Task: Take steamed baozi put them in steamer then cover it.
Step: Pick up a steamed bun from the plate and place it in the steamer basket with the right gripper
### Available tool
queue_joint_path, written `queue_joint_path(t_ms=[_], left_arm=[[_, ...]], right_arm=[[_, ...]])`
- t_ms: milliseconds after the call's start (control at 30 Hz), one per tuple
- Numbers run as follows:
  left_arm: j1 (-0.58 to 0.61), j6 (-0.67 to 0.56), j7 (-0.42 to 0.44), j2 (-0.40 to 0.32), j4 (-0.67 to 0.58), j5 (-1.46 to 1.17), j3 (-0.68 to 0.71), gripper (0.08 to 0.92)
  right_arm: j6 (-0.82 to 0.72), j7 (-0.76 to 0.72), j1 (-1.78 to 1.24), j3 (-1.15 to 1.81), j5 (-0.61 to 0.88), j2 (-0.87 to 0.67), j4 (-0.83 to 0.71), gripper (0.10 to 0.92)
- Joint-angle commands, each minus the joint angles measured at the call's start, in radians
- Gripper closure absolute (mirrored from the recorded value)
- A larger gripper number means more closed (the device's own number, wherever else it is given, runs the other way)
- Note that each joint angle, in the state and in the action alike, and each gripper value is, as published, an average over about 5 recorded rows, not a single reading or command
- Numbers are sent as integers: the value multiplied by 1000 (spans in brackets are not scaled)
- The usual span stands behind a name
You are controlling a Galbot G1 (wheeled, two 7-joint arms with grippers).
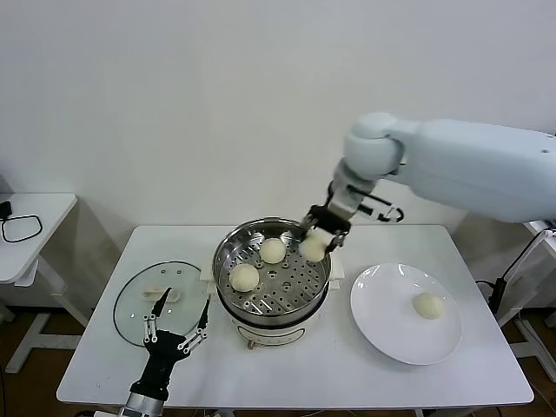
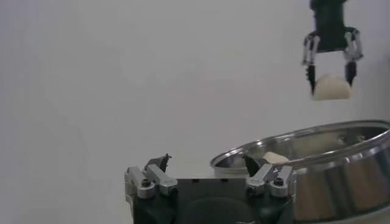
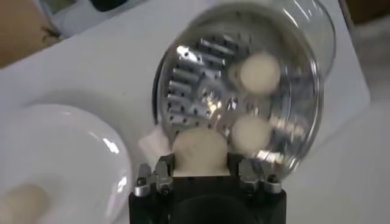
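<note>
The steel steamer [image 1: 228, 252] stands mid-table with two baozi [image 1: 245, 277] [image 1: 273, 251] on its perforated tray. Above its right rim my right gripper [image 1: 318, 240] is shut on a third baozi [image 1: 312, 248], which fills the jaws in the right wrist view [image 3: 200, 152]. One more baozi [image 1: 427, 305] lies on the white plate [image 1: 382, 326]. The glass cover [image 1: 143, 308] lies flat on the table to the steamer's left. My left gripper [image 1: 178, 323] hovers open over the cover's near edge, holding nothing. The left wrist view shows the steamer [image 2: 341, 176] and the right gripper [image 2: 330, 70] with its baozi [image 2: 332, 89].
A small white side table [image 1: 35, 228] with a black cable loop stands at far left. The white wall runs close behind the table. Bare tabletop shows along the front edge [image 1: 295, 382] and behind the plate.
</note>
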Motion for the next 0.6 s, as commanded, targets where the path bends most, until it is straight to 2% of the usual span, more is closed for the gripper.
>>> queue_joint_path(t_ms=[33, 333, 600], left_arm=[[-4, 0, -2, -2, 0, -2, 0, 177], [-2, -2, -3, -6, -1, -6, -5, 177], [-1, -6, -4, -6, 3, -8, -8, 177]], right_arm=[[155, 15, -80, 1, -198, 132, 44, 415], [193, 11, -200, 39, -300, 172, -10, 414], [206, 13, -240, 47, -331, 183, -30, 414]])
